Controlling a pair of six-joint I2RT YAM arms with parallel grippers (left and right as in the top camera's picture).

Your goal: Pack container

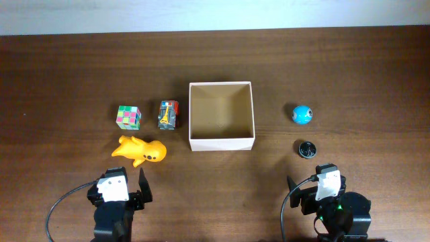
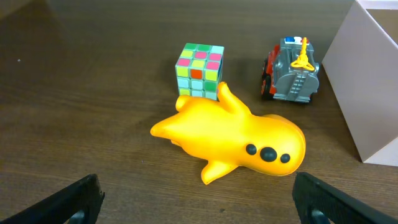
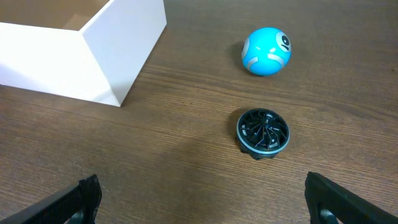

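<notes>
Box [image 1: 222, 143]: central, so both arms reach.
Left gripper [image 2: 200, 202]: wide apart, empty (faces yellow toy [image 2: 230, 140]).
Right gripper [image 3: 202, 202]: wide apart, empty.

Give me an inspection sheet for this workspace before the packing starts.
Surface: dark wooden table, no spills seen.
Job's things: container open-topped and empty, at centre; yellow toy, puzzle cube and toy truck on its left; blue ball and black disc on its right.
Clutter: nothing seen.
Grippers: left gripper open, empty; right gripper open, empty; both at the near edge.
Cables: black cable loops beside the left arm base, another beside the right.
Surroundings: pale wall beyond the far edge.
</notes>
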